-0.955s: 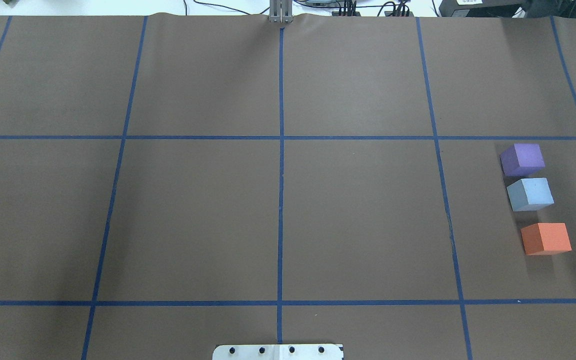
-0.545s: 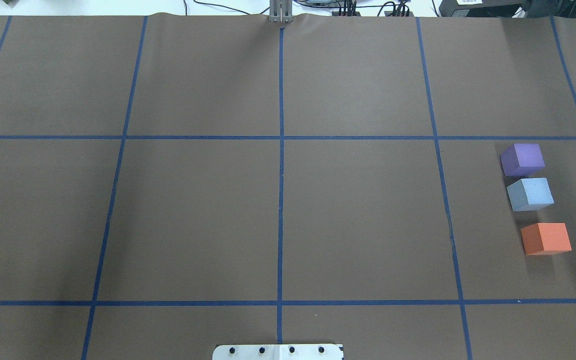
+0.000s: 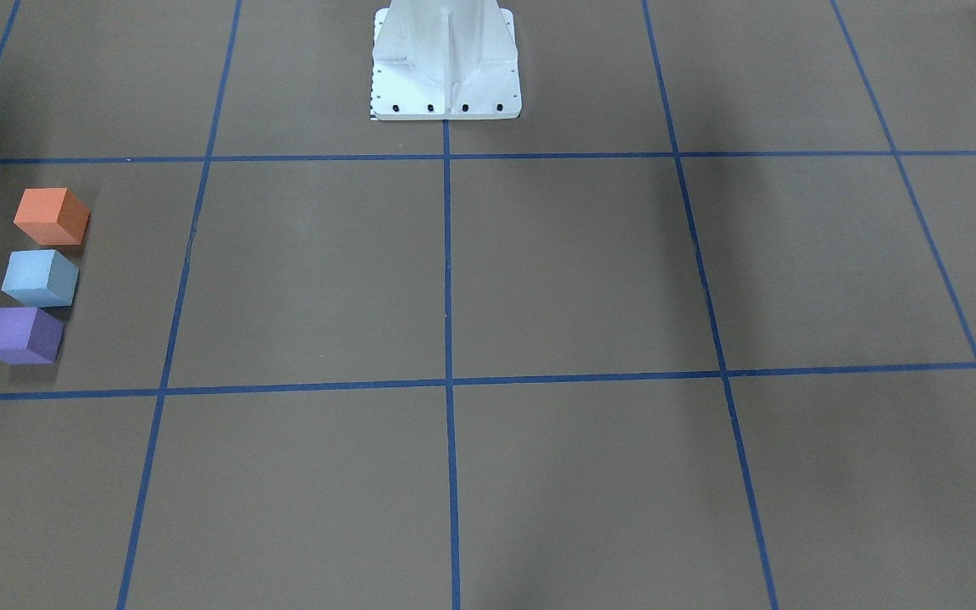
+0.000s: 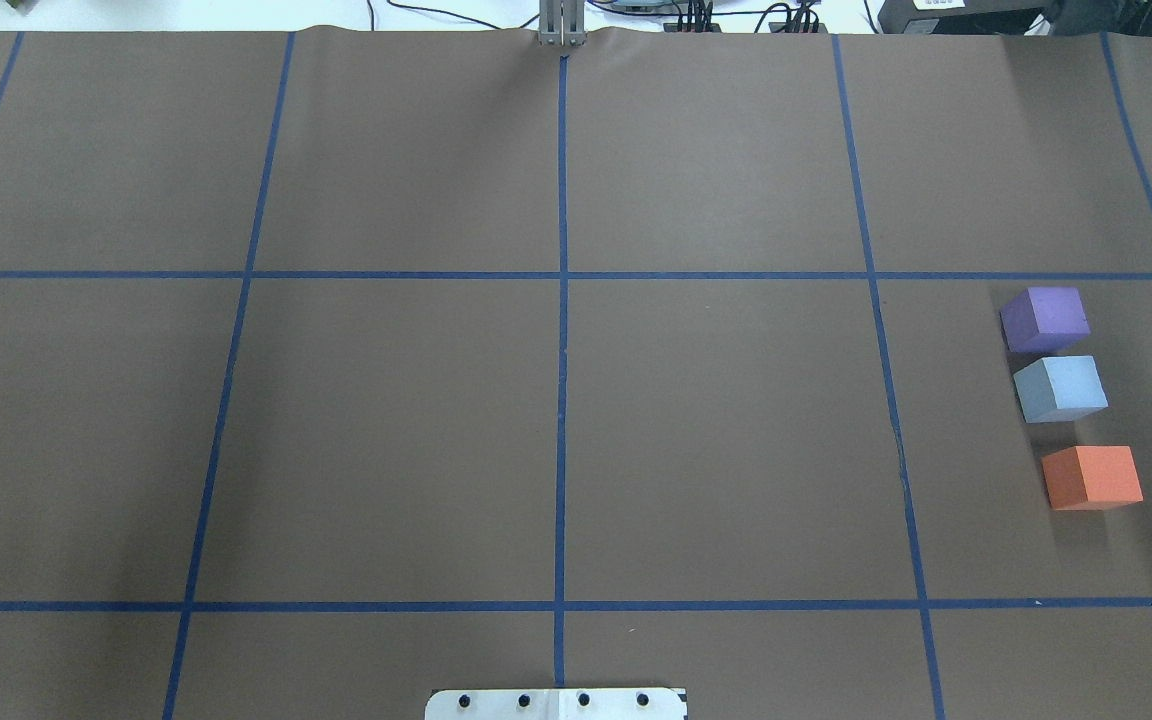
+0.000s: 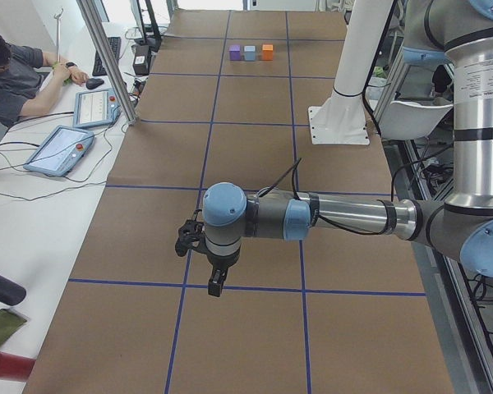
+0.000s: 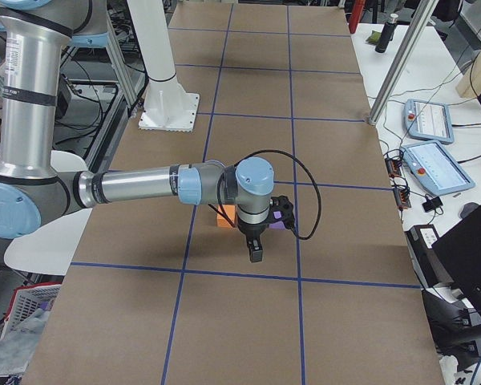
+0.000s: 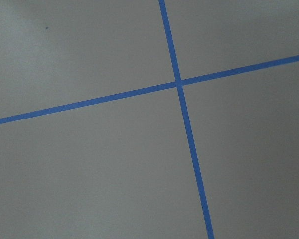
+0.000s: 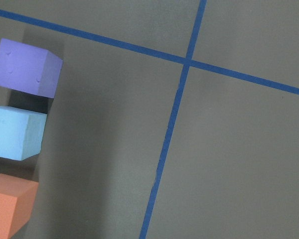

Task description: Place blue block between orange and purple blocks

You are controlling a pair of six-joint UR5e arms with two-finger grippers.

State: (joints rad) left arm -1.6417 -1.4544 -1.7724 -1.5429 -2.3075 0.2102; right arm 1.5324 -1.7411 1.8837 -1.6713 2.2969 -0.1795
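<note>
The light blue block point(image 4: 1061, 388) sits on the brown table in a row between the purple block point(image 4: 1044, 318) and the orange block point(image 4: 1092, 477), at the right side of the overhead view. It nearly touches the purple block, with a small gap to the orange one. The right wrist view shows the purple point(image 8: 26, 67), blue point(image 8: 16, 132) and orange point(image 8: 10, 204) blocks at its left edge. My right gripper point(image 6: 255, 255) hangs above the table beside the blocks. My left gripper point(image 5: 218, 287) hangs over bare table far from them. I cannot tell whether either is open or shut.
Blue tape lines point(image 4: 561, 330) divide the table into squares. The robot's white base point(image 3: 446, 68) stands at the table's near-middle edge. An operator point(image 5: 16, 74) sits by tablets point(image 5: 62, 148) on the far side. A metal post point(image 5: 107, 57) stands there.
</note>
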